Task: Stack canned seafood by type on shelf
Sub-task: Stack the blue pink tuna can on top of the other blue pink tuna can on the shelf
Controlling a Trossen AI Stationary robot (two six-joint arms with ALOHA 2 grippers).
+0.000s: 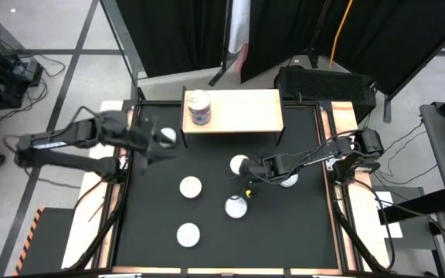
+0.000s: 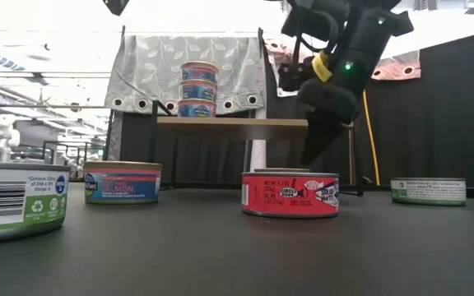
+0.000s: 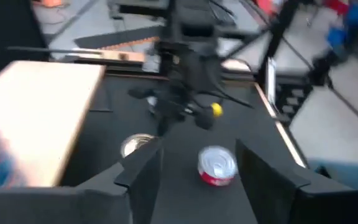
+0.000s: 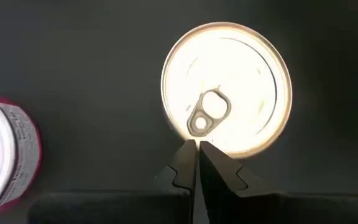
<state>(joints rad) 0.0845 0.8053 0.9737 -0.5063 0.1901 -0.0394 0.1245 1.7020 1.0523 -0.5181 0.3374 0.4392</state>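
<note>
The shelf (image 1: pixel 246 112) stands at the table's far edge, with a stack of three blue-labelled tins (image 2: pixel 198 89) on its left end. Several tins lie loose on the black table, among them a red one (image 2: pixel 290 194), a blue salmon one (image 2: pixel 122 182) and a green-white one (image 2: pixel 428 191). My right gripper (image 4: pixel 197 146) is shut and slants down at the near rim of a silver-lidded tin (image 4: pixel 225 87), beside the red tin (image 4: pixel 5 155). My left gripper (image 3: pixel 197 180) hangs open and empty above the table's left side, near another tin (image 1: pixel 167 137). My right gripper's shut fingertips (image 4: pixel 188 155) stand at the rim of the silver lid (image 4: pixel 194 134), just by its pull tab, slanting down from the table's right. I cannot tell whether they touch the tin, which sits flat on the table.
A large green-white tin (image 2: pixel 15 201) stands close to the near edge on the left. More tins lie at the middle (image 1: pixel 191 186) and near middle (image 1: pixel 188 234) of the table. The shelf's right half is bare wood.
</note>
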